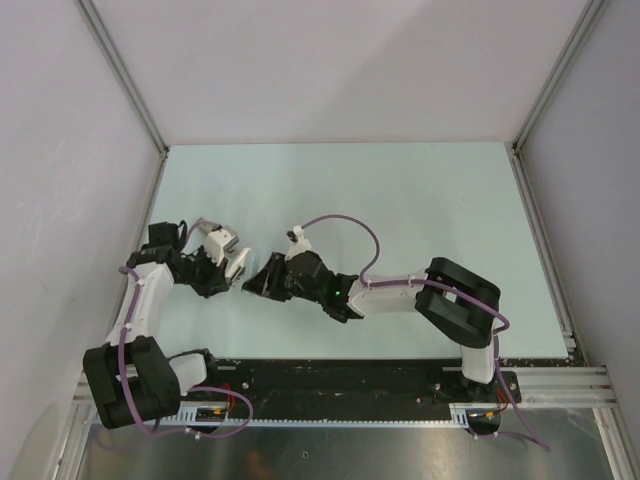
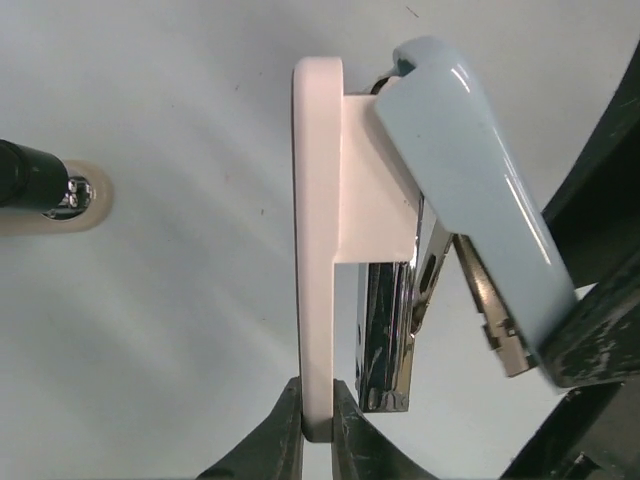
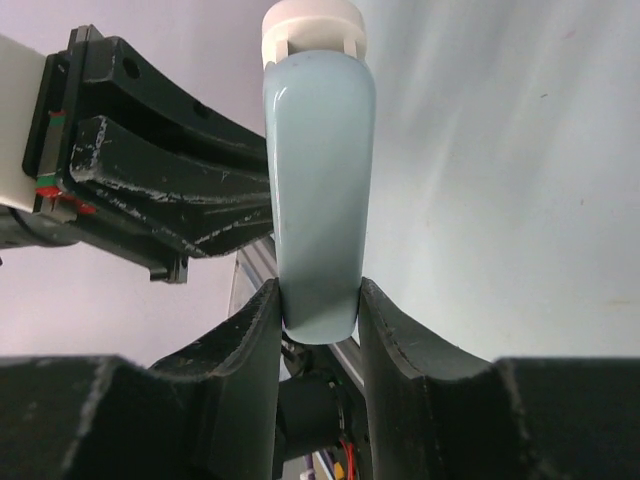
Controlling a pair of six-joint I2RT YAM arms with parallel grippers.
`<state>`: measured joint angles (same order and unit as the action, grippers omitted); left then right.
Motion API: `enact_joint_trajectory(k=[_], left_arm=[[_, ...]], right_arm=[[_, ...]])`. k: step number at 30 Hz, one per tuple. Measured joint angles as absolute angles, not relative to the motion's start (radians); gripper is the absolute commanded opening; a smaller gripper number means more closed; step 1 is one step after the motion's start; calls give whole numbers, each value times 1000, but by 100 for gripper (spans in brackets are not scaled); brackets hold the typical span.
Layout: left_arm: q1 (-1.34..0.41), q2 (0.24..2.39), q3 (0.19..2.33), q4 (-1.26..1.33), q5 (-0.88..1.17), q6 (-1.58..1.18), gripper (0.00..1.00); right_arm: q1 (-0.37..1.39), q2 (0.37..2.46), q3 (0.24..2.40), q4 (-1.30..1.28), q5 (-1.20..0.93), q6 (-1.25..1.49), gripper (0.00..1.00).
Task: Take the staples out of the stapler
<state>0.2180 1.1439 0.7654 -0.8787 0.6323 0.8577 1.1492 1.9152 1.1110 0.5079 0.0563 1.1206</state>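
Observation:
The stapler [image 2: 318, 200] is held open between both grippers, above the table. It has a white base, a pale blue top cover [image 2: 470, 190] swung away from it, and a chrome magazine [image 2: 385, 340] between them. My left gripper [image 2: 318, 425] is shut on the end of the white base. My right gripper [image 3: 318, 315] is shut on the tip of the pale blue cover [image 3: 318, 190]. In the top view the stapler [image 1: 238, 264] sits between the left gripper [image 1: 222, 272] and the right gripper [image 1: 258, 278]. No staples can be made out.
A black rod with a metal tip on a cream disc [image 2: 60, 192] shows at the left of the left wrist view. The pale table [image 1: 400, 200] is walled by white panels. A metal rail [image 1: 540, 385] runs along its near edge.

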Motion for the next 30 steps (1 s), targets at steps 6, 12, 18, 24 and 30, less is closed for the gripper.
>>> enact_joint_trajectory(k=[6,12,18,24,30], left_arm=[[218,1136,765,-865,593,891,8],[218,1096,747,-840,540,947,10],[218,984,658,-787,486,1056,10],[218,865,577,-723,453,1199,11],[216,813,536,-677,448,1288,11]], right_arm=[[1126,1890,1087,507,-6,1076,0],[1109,1888,1086,508,-78,1007,0],[1115,1889,1076,512,-155,873,0],[1115,1889,1066,505,-208,790,0],[1114,1889,1064,499,-227,761,0]])
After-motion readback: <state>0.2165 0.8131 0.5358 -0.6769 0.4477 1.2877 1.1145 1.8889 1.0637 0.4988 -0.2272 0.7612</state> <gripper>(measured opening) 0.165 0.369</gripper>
